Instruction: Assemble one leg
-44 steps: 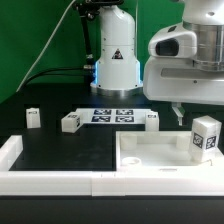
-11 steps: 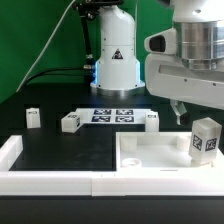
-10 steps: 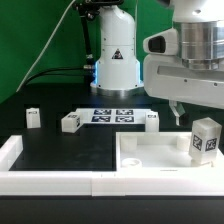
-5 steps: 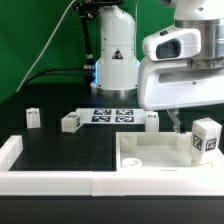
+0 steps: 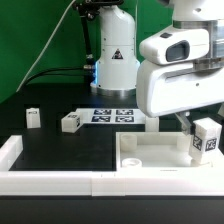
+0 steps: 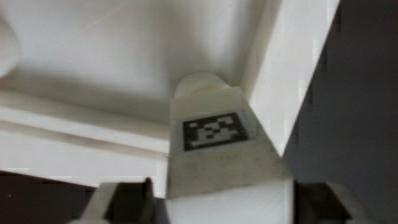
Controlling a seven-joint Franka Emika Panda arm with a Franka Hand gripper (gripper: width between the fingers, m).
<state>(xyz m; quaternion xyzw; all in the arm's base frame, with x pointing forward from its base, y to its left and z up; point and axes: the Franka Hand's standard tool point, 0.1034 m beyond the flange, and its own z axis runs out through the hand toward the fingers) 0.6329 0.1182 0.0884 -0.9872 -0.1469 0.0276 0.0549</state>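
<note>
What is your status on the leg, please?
Gripper open, straddling the leg. Leg upright on the tabletop, not yet gripped. Nothing in the way.

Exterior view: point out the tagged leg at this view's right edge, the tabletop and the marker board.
Leg (image 5: 207, 138): exterior view, on its tagged face.
Tabletop (image 5: 160, 150): exterior view, on its bare inner floor.
Marker board (image 5: 113, 116): exterior view, on its middle.

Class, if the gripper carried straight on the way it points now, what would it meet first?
Probably the leg, upright in the tabletop: the wrist view shows it straight ahead of the open gripper. Depth is unclear.
</note>
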